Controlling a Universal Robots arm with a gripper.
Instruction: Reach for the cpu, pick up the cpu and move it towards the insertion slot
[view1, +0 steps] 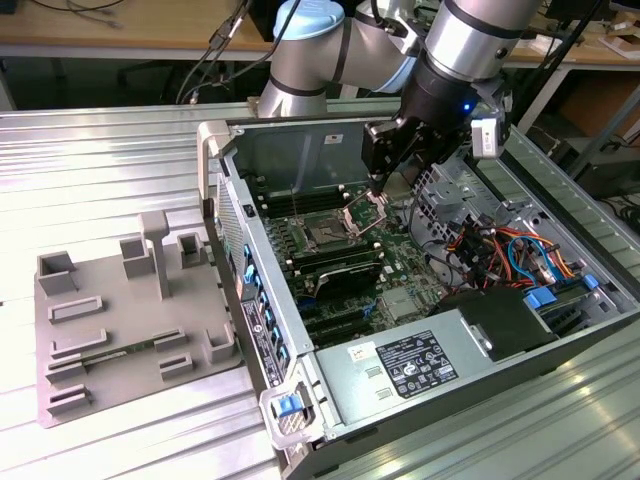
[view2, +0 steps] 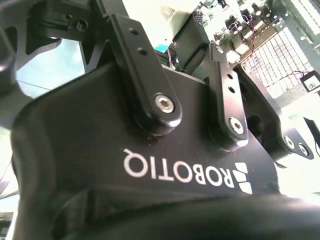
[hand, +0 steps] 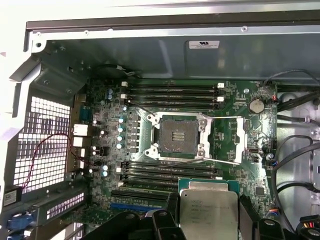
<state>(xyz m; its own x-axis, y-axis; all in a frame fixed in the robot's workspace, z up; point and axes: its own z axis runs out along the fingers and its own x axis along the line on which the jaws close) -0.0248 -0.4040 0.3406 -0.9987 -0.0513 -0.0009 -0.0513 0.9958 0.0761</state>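
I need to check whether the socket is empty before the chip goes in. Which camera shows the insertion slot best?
The first wrist view: the insertion slot is seen almost straight on, its dark square bare and its plate swung open. The exterior view shows it small and at a slant, beneath the gripper. The second wrist view gives nothing clear of it.

A lab: robot arm (view1: 330, 50), opened computer case (view1: 430, 300)
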